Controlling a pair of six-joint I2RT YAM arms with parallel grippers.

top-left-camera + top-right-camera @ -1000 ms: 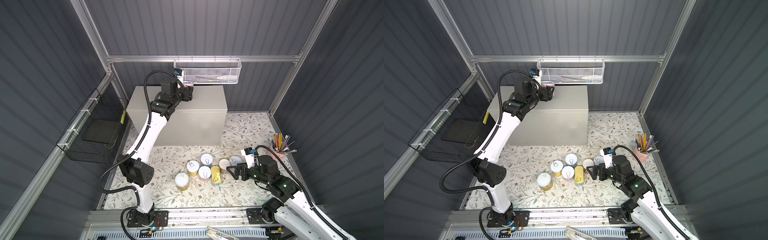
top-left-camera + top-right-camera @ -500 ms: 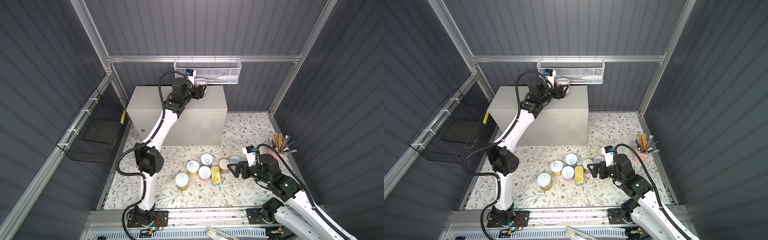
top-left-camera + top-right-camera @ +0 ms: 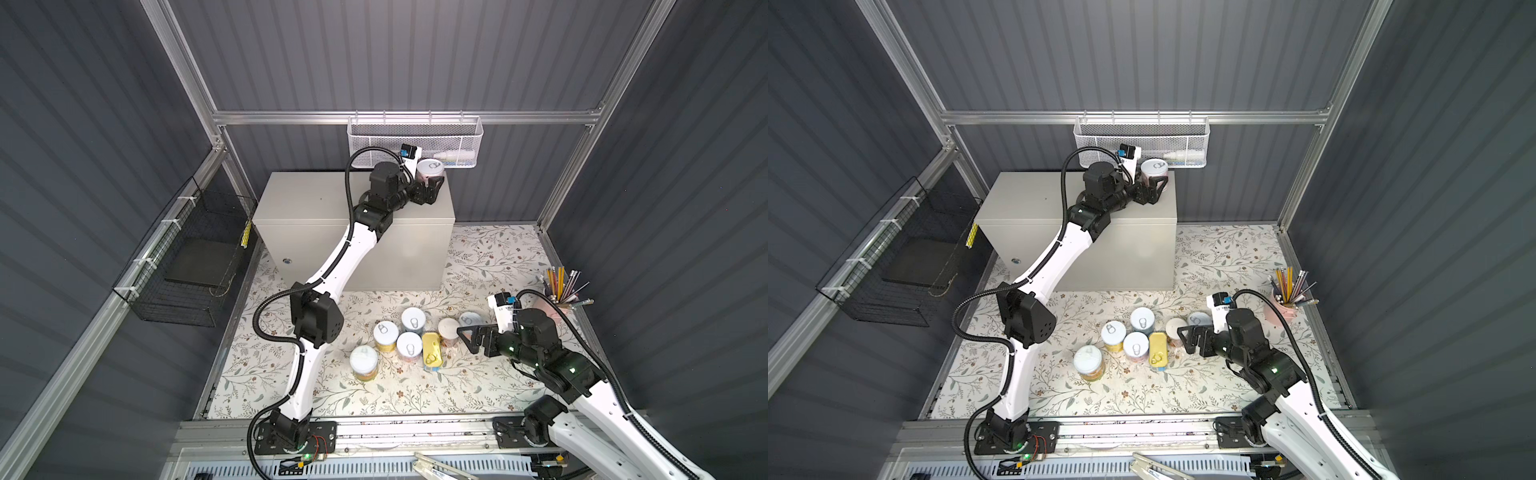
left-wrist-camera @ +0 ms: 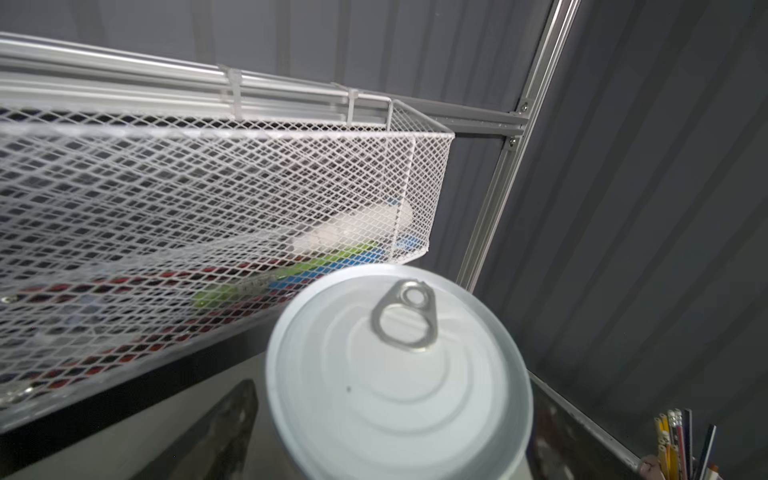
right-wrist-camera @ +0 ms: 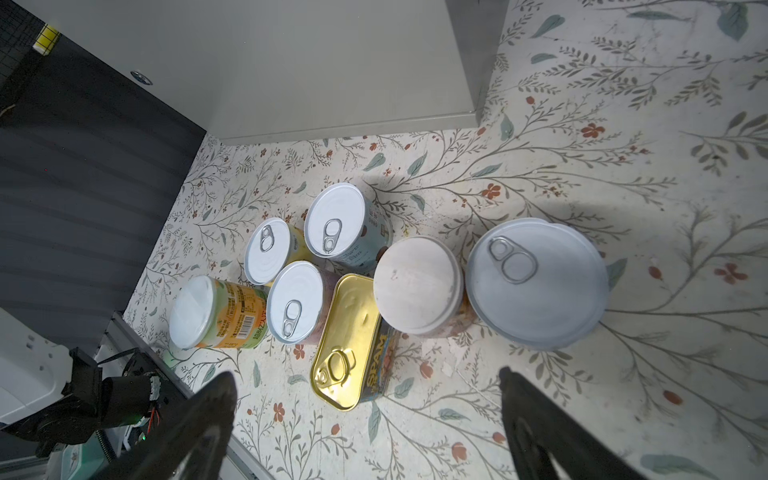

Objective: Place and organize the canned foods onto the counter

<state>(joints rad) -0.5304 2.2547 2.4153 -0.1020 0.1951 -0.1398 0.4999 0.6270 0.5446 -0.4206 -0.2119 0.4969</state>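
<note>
One silver-lidded can stands upright on the grey counter, at the 1 o'clock corner of its top, just under a white mesh basket. The left gripper straddles it with jaws released; in the left wrist view a gap shows between one finger and the can's side. On the floral mat, at 5 o'clock from the counter, six round cans and a gold-topped tin sit clustered. The right gripper hovers at the cluster's 3 o'clock, jaws spread wide, grasping nothing.
</note>
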